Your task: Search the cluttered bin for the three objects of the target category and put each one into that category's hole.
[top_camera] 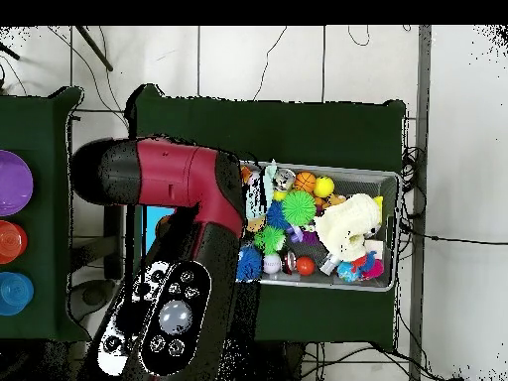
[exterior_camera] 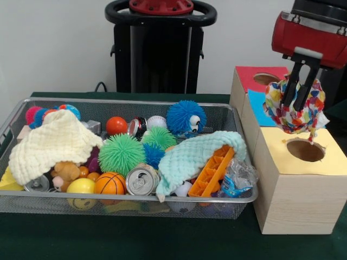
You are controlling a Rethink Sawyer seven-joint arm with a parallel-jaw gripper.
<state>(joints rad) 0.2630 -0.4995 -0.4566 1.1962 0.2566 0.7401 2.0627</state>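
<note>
Front view gives us a crumpled cloth (exterior_camera: 295,105), white with red, yellow, blue and orange patches, bunched into a loose ball with a frayed end drooping down. We see the gripper (exterior_camera: 300,93) pinching it from above, its dark fingers (exterior_camera: 292,81) sunk into the folds. It hangs just over the round hole (exterior_camera: 305,150) in the yellow-topped wooden box (exterior_camera: 287,200). Left of the box sits the wire bin (exterior_camera: 108,201), crowded with spiky balls, cans and two knitted cloths.

A plain white wall (exterior_camera: 49,49) is backing a dark green table (exterior_camera: 135,238); cables (top_camera: 342,362) are trailing across pale floor tiles (top_camera: 258,60).
</note>
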